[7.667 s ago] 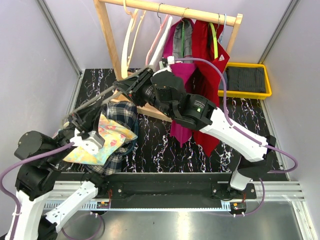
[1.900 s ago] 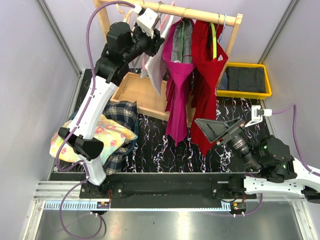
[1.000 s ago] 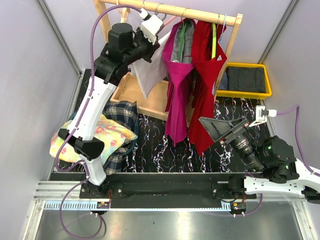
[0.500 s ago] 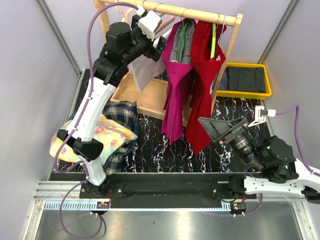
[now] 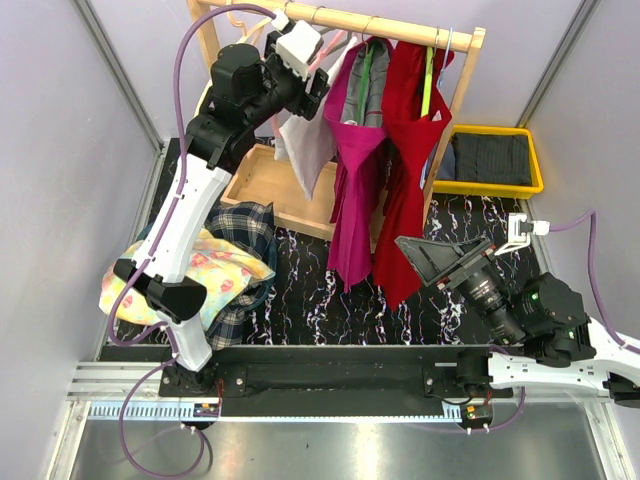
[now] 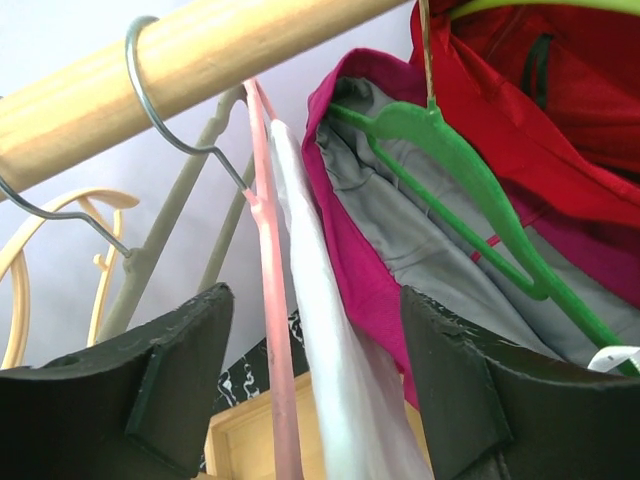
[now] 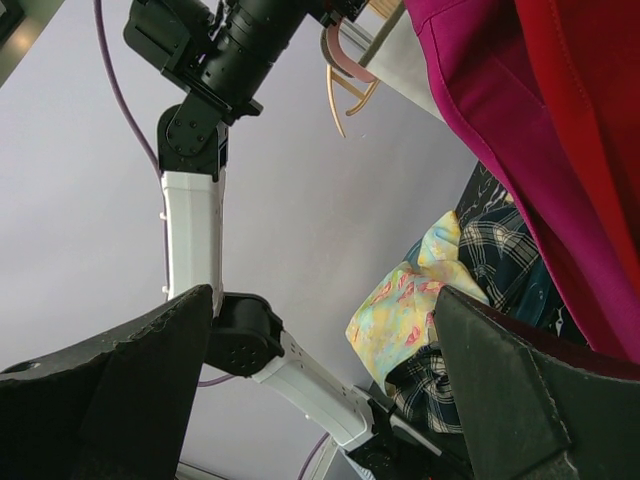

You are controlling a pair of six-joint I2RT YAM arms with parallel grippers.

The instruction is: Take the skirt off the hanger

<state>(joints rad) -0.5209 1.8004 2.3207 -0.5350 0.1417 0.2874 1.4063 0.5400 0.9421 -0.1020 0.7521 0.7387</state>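
The left gripper [image 6: 315,300] was held up at the wooden rail [image 5: 380,25] by the far edge of the surface [image 5: 310,290]. Its jaws were set apart on either side of the white skirt [image 6: 335,400], which was hung on a pink hanger [image 6: 272,330] near the rail's middle. Contact with the cloth could not be made out. The right gripper [image 7: 322,300] was spread wide and empty near the surface's near right corner.
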